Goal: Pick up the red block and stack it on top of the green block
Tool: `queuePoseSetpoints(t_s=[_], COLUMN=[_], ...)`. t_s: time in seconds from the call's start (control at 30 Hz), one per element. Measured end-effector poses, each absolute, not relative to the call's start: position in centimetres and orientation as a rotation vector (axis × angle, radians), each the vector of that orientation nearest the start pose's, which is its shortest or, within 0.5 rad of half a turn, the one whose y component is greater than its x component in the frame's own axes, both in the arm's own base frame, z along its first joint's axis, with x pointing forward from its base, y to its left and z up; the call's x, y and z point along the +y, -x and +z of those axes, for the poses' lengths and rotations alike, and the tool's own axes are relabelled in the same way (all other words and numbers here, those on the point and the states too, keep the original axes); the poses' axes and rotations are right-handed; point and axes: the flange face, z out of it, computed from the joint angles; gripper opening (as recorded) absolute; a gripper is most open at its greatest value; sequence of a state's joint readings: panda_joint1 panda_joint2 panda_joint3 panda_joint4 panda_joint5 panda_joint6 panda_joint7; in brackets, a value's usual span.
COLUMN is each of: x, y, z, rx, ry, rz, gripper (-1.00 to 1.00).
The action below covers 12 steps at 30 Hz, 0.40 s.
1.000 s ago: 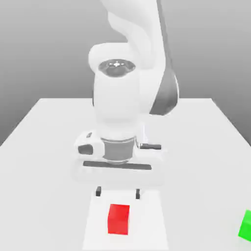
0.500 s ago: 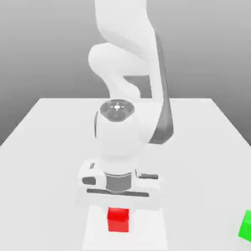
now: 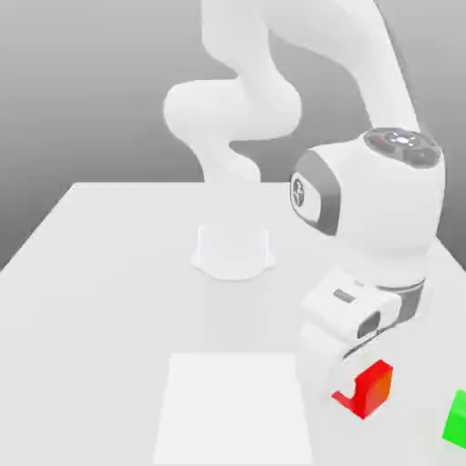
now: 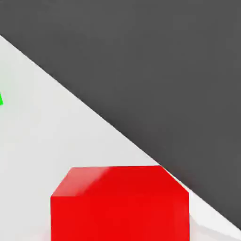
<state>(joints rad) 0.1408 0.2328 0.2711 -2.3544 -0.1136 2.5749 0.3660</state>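
Note:
The red block (image 3: 369, 390) hangs tilted under the white hand near the table's front, toward the exterior view's right. My gripper (image 3: 359, 387) is shut on it, and the hand hides most of the fingers. In the hand view the red block (image 4: 120, 202) looms large and close. The green block (image 3: 458, 420) rests on the table at the exterior view's right edge, a short way from the red block, partly cut off by the frame. A sliver of the green block (image 4: 1, 99) also shows at the hand view's edge.
The white table (image 3: 109, 300) carries a brighter white rectangular patch (image 3: 232, 410) at the front middle. The arm's round base (image 3: 233, 248) stands at the table's centre back. In the hand view the table edge runs diagonally against a dark grey background.
The gripper came down over the red block on the white patch, shut on it, then swung toward the exterior view's right with the block lifted and tilted. The green block has not moved.

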Motion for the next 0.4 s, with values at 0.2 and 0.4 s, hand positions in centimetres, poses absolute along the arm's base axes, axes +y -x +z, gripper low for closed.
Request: queuePoseSetpoints(t_s=[0.2,0.4], x=[30.9,31.6], y=[-44.7,-44.5], z=[23.4,19.2], rx=[-0.851,-0.893], ry=[3.023,3.012], rz=[0.003,0.003], gripper=[-1.00,1.00])
